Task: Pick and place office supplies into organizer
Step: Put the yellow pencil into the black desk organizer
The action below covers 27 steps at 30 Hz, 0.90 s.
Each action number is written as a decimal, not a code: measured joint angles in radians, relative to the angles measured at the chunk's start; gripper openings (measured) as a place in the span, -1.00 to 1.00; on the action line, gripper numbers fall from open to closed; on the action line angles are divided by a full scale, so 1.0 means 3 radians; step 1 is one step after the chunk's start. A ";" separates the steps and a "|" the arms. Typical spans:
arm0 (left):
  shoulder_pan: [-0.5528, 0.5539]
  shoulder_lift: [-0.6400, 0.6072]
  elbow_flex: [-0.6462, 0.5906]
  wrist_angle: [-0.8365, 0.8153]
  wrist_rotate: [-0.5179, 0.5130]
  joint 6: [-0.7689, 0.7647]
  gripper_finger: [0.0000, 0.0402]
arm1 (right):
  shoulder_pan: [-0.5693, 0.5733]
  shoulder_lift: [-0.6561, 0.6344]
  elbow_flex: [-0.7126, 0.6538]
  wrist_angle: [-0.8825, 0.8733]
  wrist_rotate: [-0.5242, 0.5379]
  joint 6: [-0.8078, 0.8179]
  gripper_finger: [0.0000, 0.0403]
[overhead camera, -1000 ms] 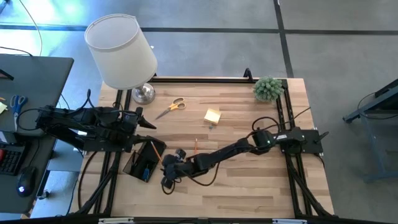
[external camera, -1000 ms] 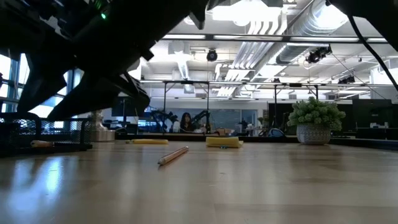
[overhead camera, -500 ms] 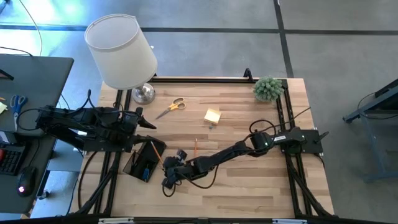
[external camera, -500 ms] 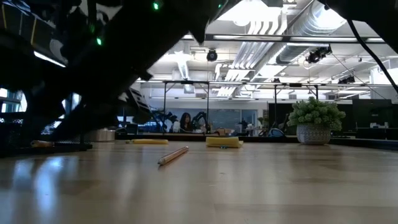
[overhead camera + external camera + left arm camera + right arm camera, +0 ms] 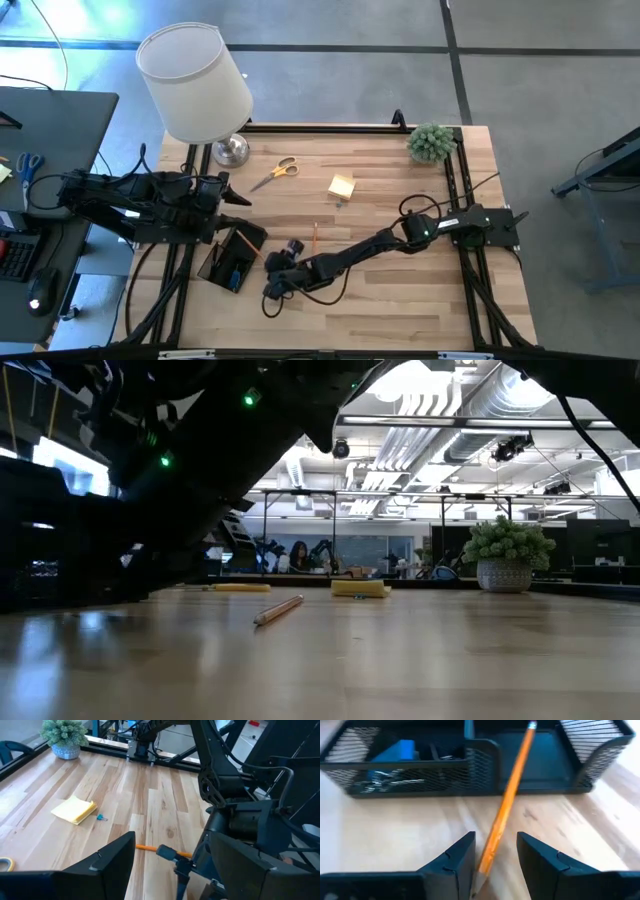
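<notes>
The black mesh organizer [image 5: 228,262] lies near the table's left edge. A blue piece [image 5: 400,750] and small clips lie in one of its compartments. My right gripper [image 5: 272,290] hangs low beside its near-right side, open. A wooden pencil [image 5: 507,795] slants from between the fingers, over the organizer's wall, with its eraser end over a compartment. A second pencil [image 5: 314,236], yellow-handled scissors [image 5: 276,171], a yellow sticky-note pad [image 5: 341,186] and a small blue piece [image 5: 101,817] lie loose on the table. My left gripper [image 5: 238,198] waits open, raised beyond the organizer's far end. My right gripper's fingers stand on either side of the pencil's pointed end [image 5: 482,865], with a gap wider than the pencil. That end lies close to one finger [image 5: 460,860]; I cannot tell whether they touch. The fingers slant down toward the organizer, along the pencil.
A white-shaded lamp [image 5: 195,85] stands at the far left corner and a small green plant [image 5: 431,142] at the far right. Bare wood lies right of and nearer than my right arm. A dark frame runs along the table's edges.
My right gripper has sunk toward the table beside the organizer and rolled a little. In the low view its dark bulk now covers the organizer's place. The loose things on the table have stayed where they were.
</notes>
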 joint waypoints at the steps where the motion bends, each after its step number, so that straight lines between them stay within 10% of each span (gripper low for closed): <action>1: 0.0000 0.0000 0.0000 0.0000 -0.0001 -0.0010 0.22 | 0.0002 0.0000 0.0000 -0.0022 0.0049 0.0000 -0.32; 12: 0.0000 0.0000 0.0000 0.0000 0.0000 -0.0045 0.22 | 0.0004 0.0000 0.0000 -0.0165 0.0197 -0.0059 -0.92; 27: 0.0000 0.0001 0.0000 0.0026 -0.0025 -0.0045 0.22 | 0.0032 -0.0297 0.0000 -0.0595 0.0552 -0.0112 -0.93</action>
